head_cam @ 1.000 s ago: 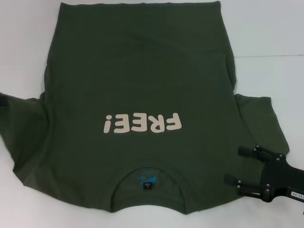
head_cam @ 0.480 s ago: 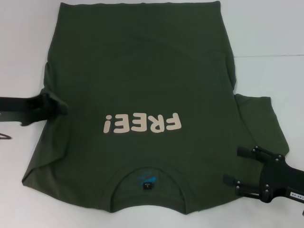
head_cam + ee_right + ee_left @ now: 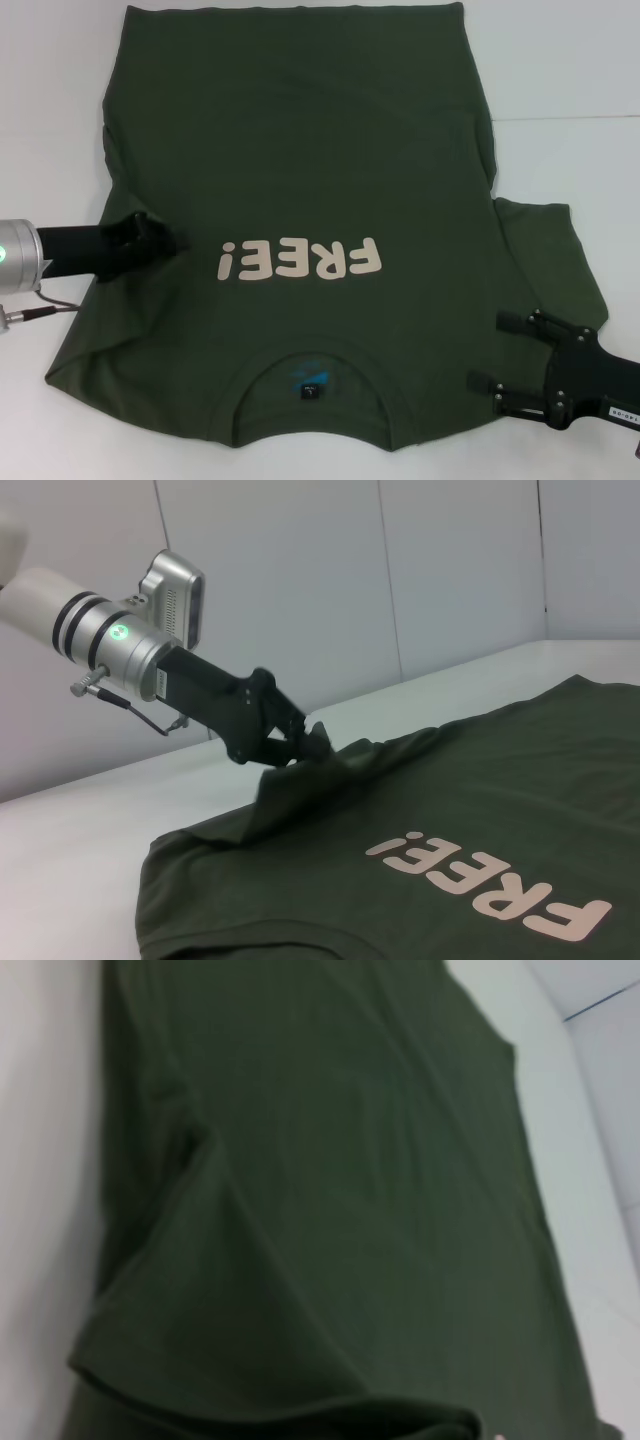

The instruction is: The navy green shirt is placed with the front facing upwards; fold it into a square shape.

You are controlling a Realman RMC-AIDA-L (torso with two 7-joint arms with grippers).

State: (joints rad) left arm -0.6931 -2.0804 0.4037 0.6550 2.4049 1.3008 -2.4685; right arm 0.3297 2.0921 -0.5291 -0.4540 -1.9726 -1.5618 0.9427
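Note:
The navy green shirt point(image 3: 300, 150) lies front up on the white table, its cream "FREE!" lettering point(image 3: 300, 262) and ribbed collar point(image 3: 313, 372) toward me. My left gripper point(image 3: 165, 240) is shut on the left sleeve and holds it lifted over the shirt's left chest, just left of the lettering; the right wrist view shows that gripper point(image 3: 308, 742) pinching a raised peak of cloth. The folded sleeve fabric point(image 3: 250, 1290) shows in the left wrist view. My right gripper point(image 3: 495, 352) stands open over the right shoulder. The right sleeve point(image 3: 555, 260) lies spread flat.
The white table point(image 3: 570, 80) surrounds the shirt, with bare surface at the far right and left. A thin cable point(image 3: 40, 310) hangs from the left arm at the table's left edge. A pale wall point(image 3: 400, 580) stands behind the table.
My left gripper has come in from the left and carried the left sleeve rightward over the shirt body. The right gripper has stayed in place.

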